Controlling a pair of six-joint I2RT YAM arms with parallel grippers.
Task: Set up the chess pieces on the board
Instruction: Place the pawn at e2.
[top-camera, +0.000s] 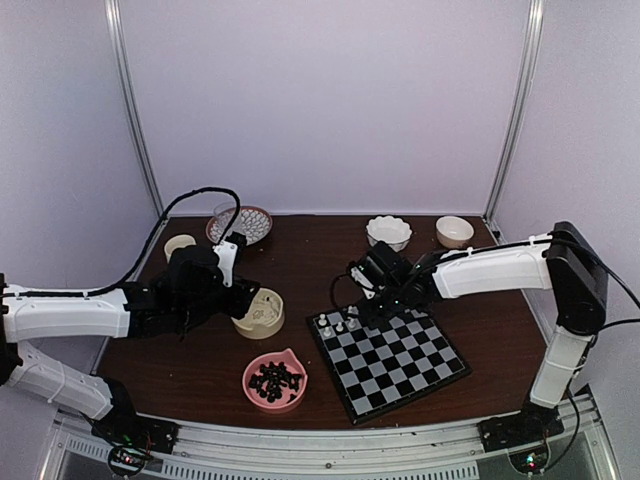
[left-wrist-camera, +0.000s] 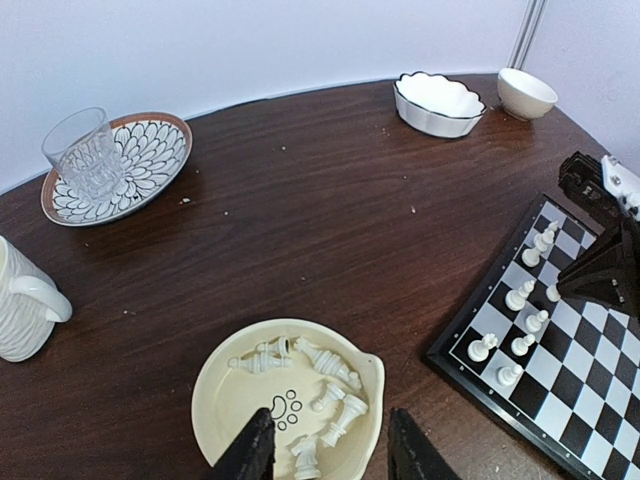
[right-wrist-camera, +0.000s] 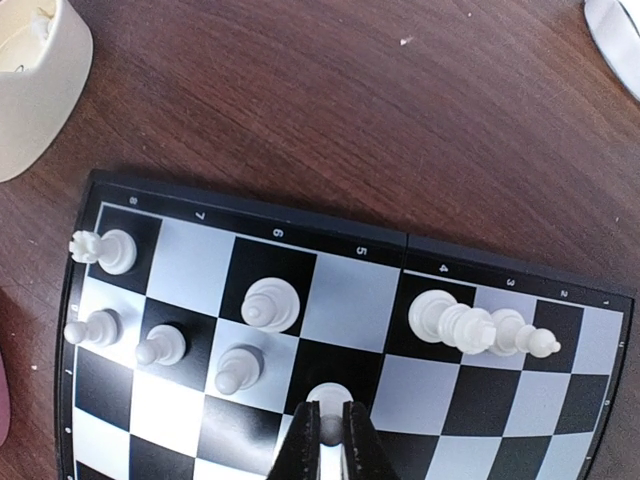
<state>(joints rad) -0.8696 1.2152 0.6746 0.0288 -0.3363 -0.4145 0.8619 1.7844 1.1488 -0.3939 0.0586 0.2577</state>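
Chessman (right-wrist-camera: 329, 394) inside right claw (right-wrist-camera: 329, 422)

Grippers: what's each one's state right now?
Left gripper: open, empty, above the cream bowl.
Right gripper: closed on a white piece.

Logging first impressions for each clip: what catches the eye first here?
The chessboard sits at front right, with a few white pieces clustered at its far-left corner, where the right gripper pinches a white piece. Left of it, the left gripper hangs open over a cream bowl of white chessmen.
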